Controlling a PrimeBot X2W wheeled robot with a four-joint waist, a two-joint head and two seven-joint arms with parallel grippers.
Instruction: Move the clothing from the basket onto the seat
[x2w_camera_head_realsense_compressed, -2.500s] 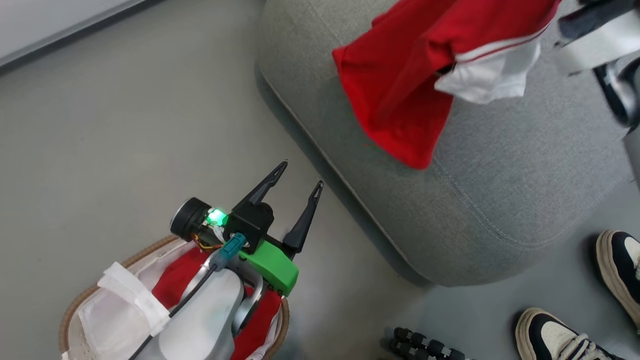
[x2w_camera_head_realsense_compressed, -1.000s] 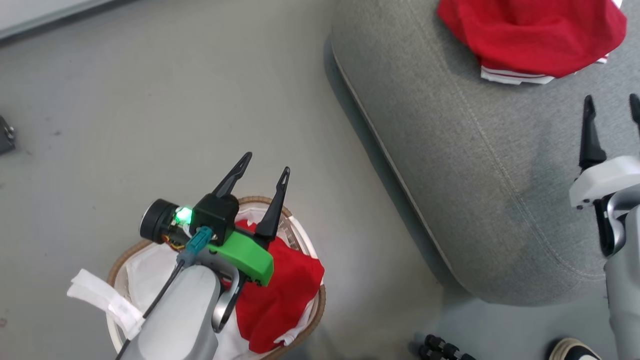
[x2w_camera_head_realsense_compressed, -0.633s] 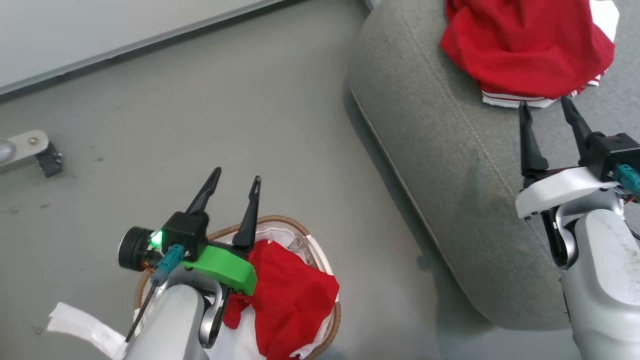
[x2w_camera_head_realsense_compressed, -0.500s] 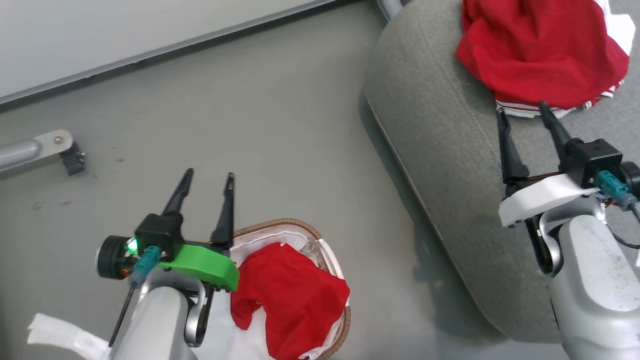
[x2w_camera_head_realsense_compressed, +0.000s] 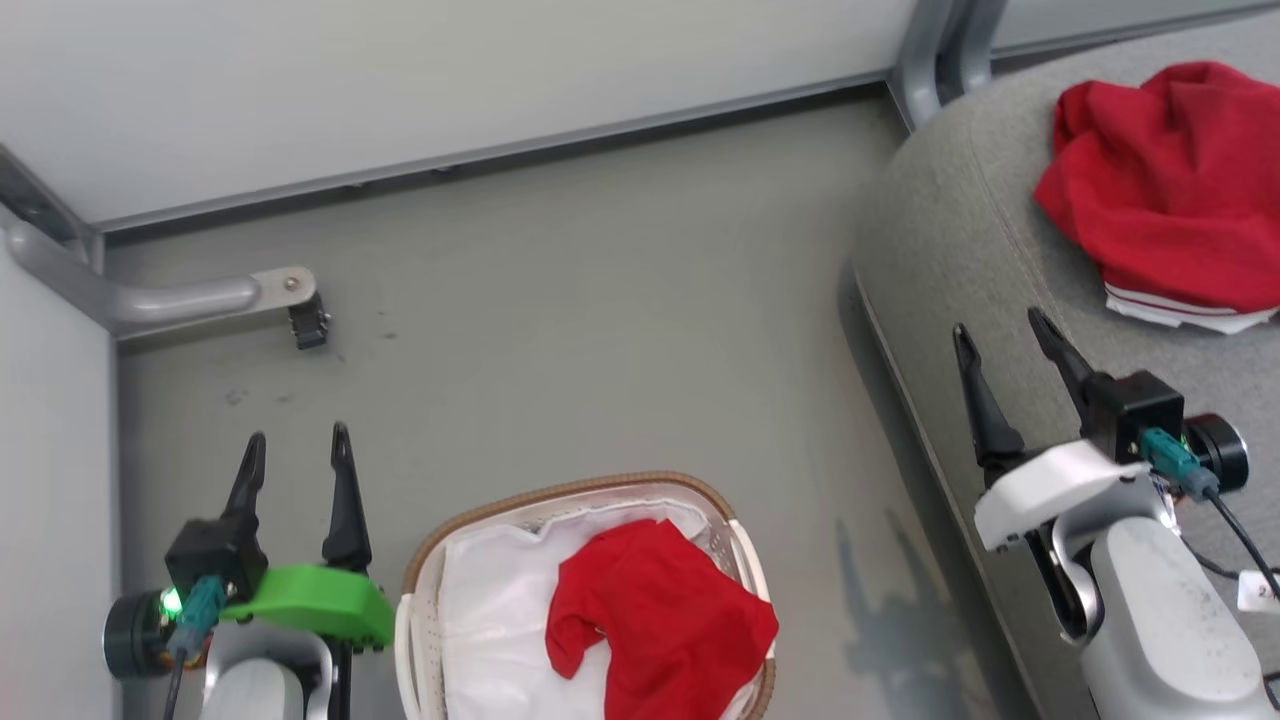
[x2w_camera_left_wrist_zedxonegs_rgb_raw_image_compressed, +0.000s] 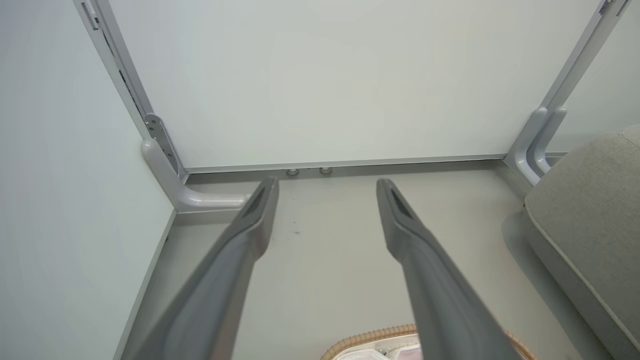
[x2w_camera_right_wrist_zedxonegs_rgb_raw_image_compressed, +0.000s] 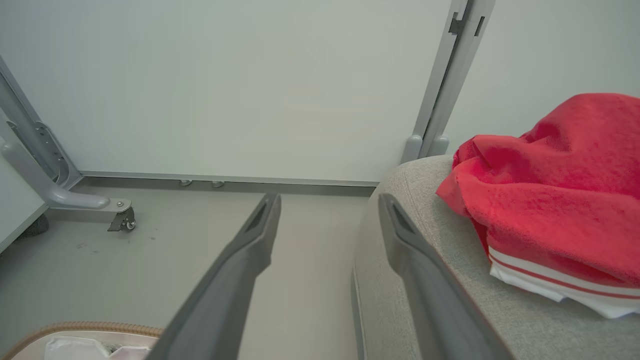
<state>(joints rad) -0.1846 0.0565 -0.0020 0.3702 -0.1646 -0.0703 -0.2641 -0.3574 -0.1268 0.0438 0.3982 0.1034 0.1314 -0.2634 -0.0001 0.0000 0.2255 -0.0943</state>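
Red clothing on the seat (x2w_camera_head_realsense_compressed: 950, 240) and in the basket (x2w_camera_head_realsense_compressed: 560, 489), and both grippers have nothing in them.
The left gripper (x2w_camera_head_realsense_compressed: 297, 437) hangs over the grey floor (x2w_camera_head_realsense_compressed: 600, 300) just left of the basket. Its two fingers are spread apart and hold nothing. The right gripper (x2w_camera_head_realsense_compressed: 998, 323) is over the edge of the big grey seat, and its fingers are spread apart too. One red garment with white stripes (x2w_camera_head_realsense_compressed: 1170, 180) lies in a bunch on the seat, near the right gripper but not touching it. Another red garment (x2w_camera_head_realsense_compressed: 660, 615) lies in the basket on the white liner (x2w_camera_head_realsense_compressed: 480, 610), toward the basket's right side.
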